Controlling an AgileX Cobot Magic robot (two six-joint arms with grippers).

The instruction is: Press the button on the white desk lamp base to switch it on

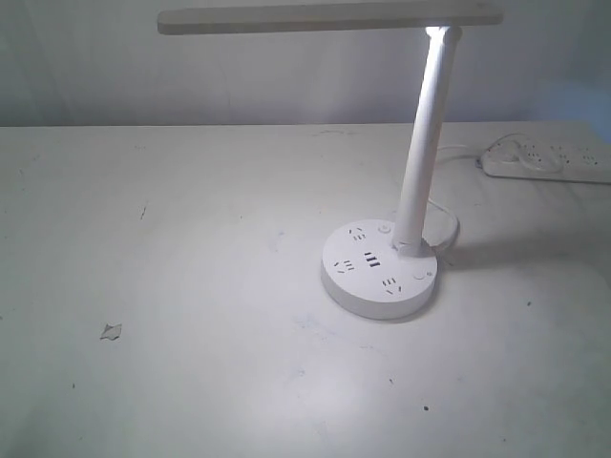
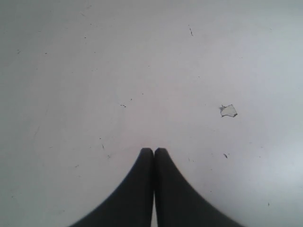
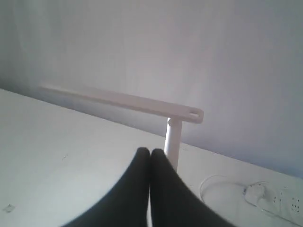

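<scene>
The white desk lamp (image 1: 427,124) stands right of centre on the white table, its flat bar head (image 1: 329,17) glowing bright where it meets the pole. Its round base (image 1: 379,269) carries outlet holes and three dark USB slots. No arm shows in the exterior view. My left gripper (image 2: 154,150) is shut over bare table, with nothing held. My right gripper (image 3: 150,151) is shut and empty, raised, with the lamp's pole (image 3: 172,142) and head (image 3: 120,100) beyond it; the base is hidden behind the fingers there.
A long white power strip (image 1: 549,159) lies at the back right, also seen as the strip (image 3: 279,201) with its cord. A small paper scrap (image 1: 111,331) lies at the front left, the same scrap (image 2: 228,110) near my left gripper. A wall stands behind the table.
</scene>
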